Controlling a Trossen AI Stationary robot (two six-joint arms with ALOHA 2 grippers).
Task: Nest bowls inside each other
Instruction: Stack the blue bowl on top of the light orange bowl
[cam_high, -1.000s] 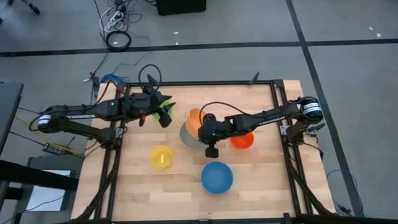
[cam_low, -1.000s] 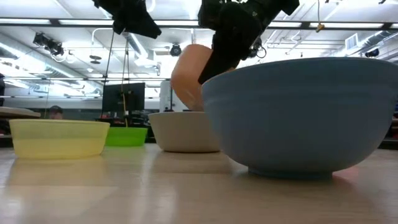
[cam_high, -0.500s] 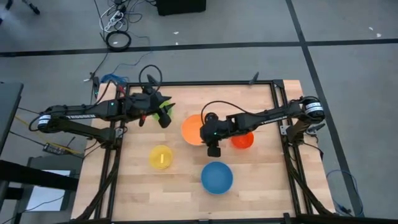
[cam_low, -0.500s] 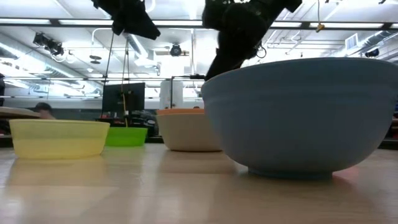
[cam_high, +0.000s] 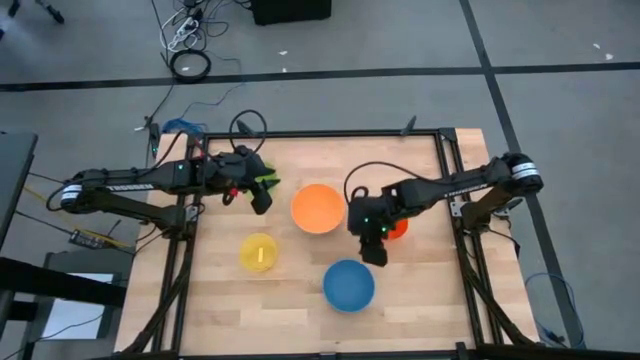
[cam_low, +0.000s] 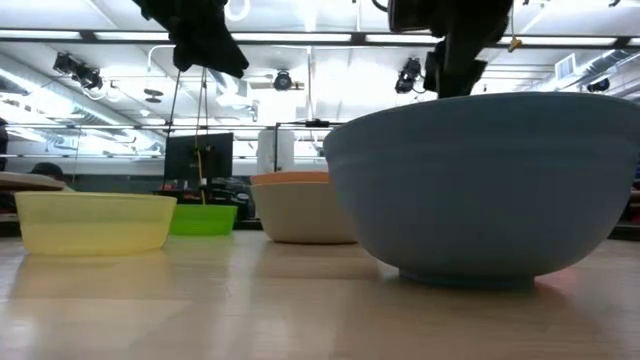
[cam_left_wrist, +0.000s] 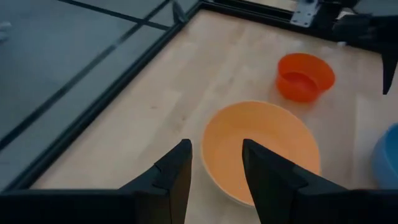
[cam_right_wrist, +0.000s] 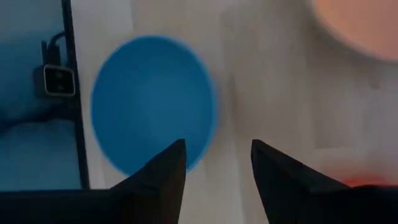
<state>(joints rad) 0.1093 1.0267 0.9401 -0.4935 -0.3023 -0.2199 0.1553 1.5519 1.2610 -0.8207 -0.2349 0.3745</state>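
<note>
The orange bowl (cam_high: 318, 208) sits level inside the grey bowl (cam_low: 300, 215) at the table's middle. The blue bowl (cam_high: 349, 285) stands toward the near edge and the yellow bowl (cam_high: 259, 251) to its left. The red bowl (cam_high: 394, 229) is partly hidden under my right arm. The green bowl (cam_low: 203, 218) rests on the table at the far left, mostly covered from above by my left gripper (cam_high: 260, 202), which is open and holds nothing. My right gripper (cam_high: 376, 254) hangs open between the red and blue bowls, above the table, pointing steeply down.
A black metal frame (cam_high: 440, 135) runs round the wooden tabletop. Bare wood lies along the near edge on both sides of the blue bowl and at the far right corner. Cables trail beside my left arm (cam_high: 130, 183).
My right gripper has let go of the orange bowl, which has dropped from tilted on the grey bowl's rim to level inside it. The gripper has then risen and swung toward the table's right and near edge, over the gap between the red and blue bowls.
</note>
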